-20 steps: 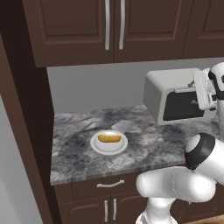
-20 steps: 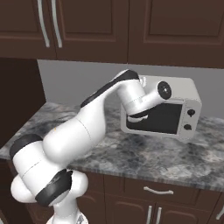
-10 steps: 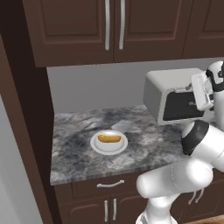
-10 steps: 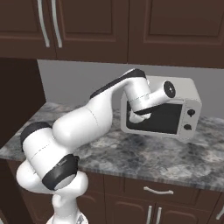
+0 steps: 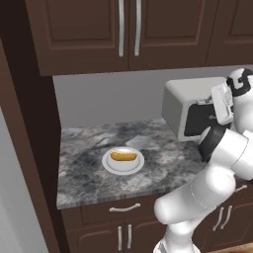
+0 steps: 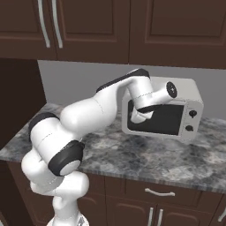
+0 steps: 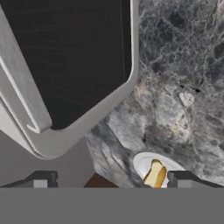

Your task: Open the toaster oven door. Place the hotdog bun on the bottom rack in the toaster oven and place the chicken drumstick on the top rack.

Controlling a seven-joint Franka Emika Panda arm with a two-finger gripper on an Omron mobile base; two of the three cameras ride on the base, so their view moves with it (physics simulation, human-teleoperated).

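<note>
Spread wide, the claw hangs close in front of the silver box-shaped toaster oven, its two dark fingertips well apart with nothing between them. That oven stands at the right end of the grey marbled stone tabletop, against the grey back wall, and its dark glass door is shut, framed in pale metal with rounded corners; a long grey bar handle runs along one edge of the glass in the hand view. In the right base view two small dark knobs sit on the panel to the right of the door. Well apart from the oven, toward the tabletop's middle, a round white plate carries a golden-brown hotdog bun lying flat. Bare stone lies between the plate and the oven, and more runs from the plate to the front edge. Dark brown wooden cabinets with metal handles hang above, and a tall dark panel closes the tabletop's left end. No drumstick shares the plate.
</note>
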